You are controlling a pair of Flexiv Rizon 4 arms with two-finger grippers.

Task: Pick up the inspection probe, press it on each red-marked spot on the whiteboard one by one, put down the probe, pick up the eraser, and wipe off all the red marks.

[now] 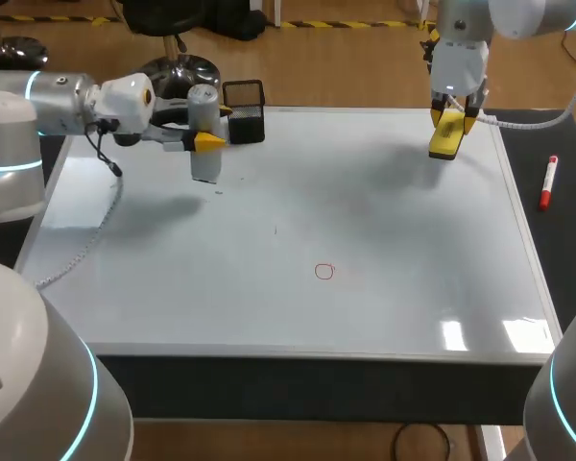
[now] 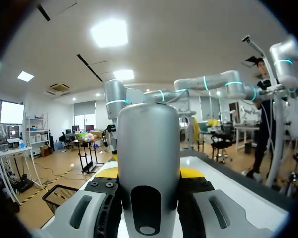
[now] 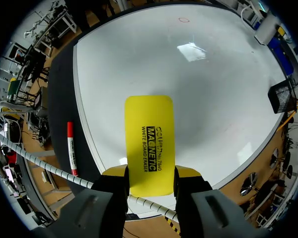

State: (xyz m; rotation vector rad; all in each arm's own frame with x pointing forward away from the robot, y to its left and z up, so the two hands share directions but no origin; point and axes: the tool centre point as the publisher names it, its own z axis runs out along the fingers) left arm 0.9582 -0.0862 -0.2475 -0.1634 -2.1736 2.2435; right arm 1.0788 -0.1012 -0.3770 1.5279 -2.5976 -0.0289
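My left gripper (image 1: 207, 142) is shut on the grey cylindrical inspection probe (image 1: 204, 134), which is held upright above the whiteboard's (image 1: 384, 221) far left, its lower end well clear of the surface. In the left wrist view the probe (image 2: 148, 148) fills the gap between the fingers of that gripper (image 2: 149, 174). My right gripper (image 1: 449, 123) hangs over the far right corner, shut on the yellow eraser (image 1: 445, 140); its wrist view shows the eraser (image 3: 149, 141) sticking out from the gripper (image 3: 150, 173). One red circle (image 1: 324, 272) lies near the board's middle front, and this red circle (image 3: 184, 20) also shows far ahead of the eraser.
A black mesh holder (image 1: 245, 110) stands just behind the probe at the board's far edge. A red marker pen (image 1: 548, 182) lies on the dark table right of the board, and this marker pen (image 3: 71, 148) shows beside the eraser. A tiny dark speck (image 1: 276, 229) sits mid-board.
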